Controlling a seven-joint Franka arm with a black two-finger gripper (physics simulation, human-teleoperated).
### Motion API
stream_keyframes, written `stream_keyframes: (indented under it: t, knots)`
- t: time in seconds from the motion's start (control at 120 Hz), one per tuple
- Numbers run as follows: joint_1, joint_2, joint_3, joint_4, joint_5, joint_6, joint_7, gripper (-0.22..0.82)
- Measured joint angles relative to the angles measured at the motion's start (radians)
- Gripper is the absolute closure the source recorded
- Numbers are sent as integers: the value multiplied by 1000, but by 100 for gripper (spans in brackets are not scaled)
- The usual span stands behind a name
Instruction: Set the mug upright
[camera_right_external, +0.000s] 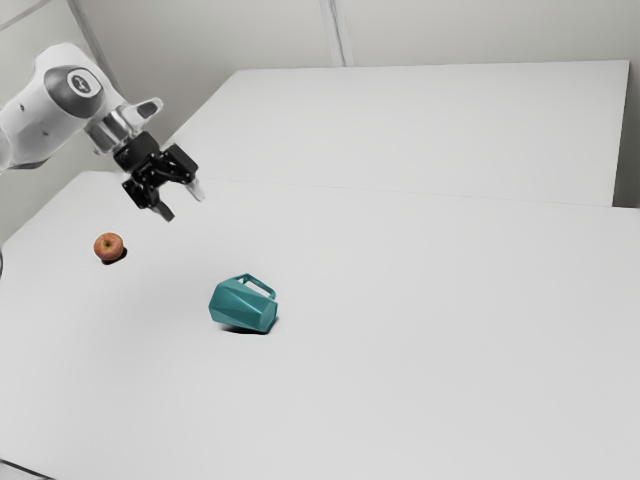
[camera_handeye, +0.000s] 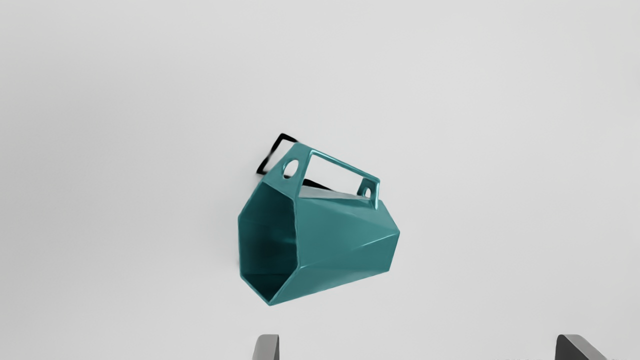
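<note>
On the smooth white table (camera_right_external: 420, 360), mug (camera_right_external: 240, 306) lies on its side, shadow at its base. My gripper (camera_right_external: 183, 203) hangs above the tabletop, jaws wide apart, empty. Apple (camera_right_external: 108, 247) nearer the exterior view's left; pale walls (camera_right_external: 250, 30) behind.

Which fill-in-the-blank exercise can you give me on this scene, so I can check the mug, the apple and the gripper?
The mug is not upright; it lies on its ____.
In the exterior view, the apple is to the ____ of the mug.
The gripper is ____, not shut.

Missing words, in order: side; left; open.
</note>
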Motion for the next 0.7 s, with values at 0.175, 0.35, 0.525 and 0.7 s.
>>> stream_keyframes:
  t: [0.175, 0.35, 0.525, 0.7]
  knots:
    - [-1, 7, 18, -188, -142, 88, 156, 0]
    - [-2, 24, 22, -208, -173, 122, 293, 0]
    - [20, 70, 50, -220, -200, 126, 395, 0]
    - [28, 139, 56, -223, -304, 117, 472, 0]
